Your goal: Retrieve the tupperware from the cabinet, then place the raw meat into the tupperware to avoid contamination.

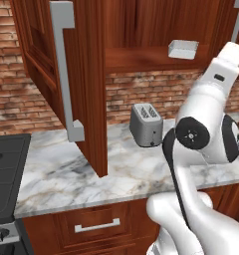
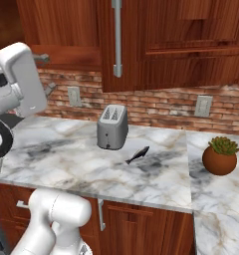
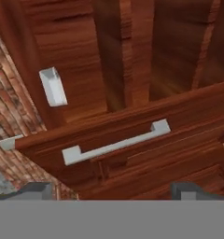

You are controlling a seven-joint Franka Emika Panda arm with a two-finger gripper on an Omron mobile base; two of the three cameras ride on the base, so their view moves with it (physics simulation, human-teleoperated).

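The toaster [image 2: 112,127] stands mid-counter [image 2: 57,159]. The fish [image 2: 137,155] lies just beside it at four o'clock. A potted plant [image 2: 220,155] sits at three o'clock, well apart. The cabinet [image 2: 166,45] hangs at twelve o'clock.

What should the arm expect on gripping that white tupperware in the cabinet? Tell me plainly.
The tupperware looks shallow and thin-walled, so it is probably light and fairly stiff. Its smooth white sides may slip between the pads; the rimmed edge seems the safer hold. Sitting flat on the cabinet shelf, it should slide when nudged rather than tip.
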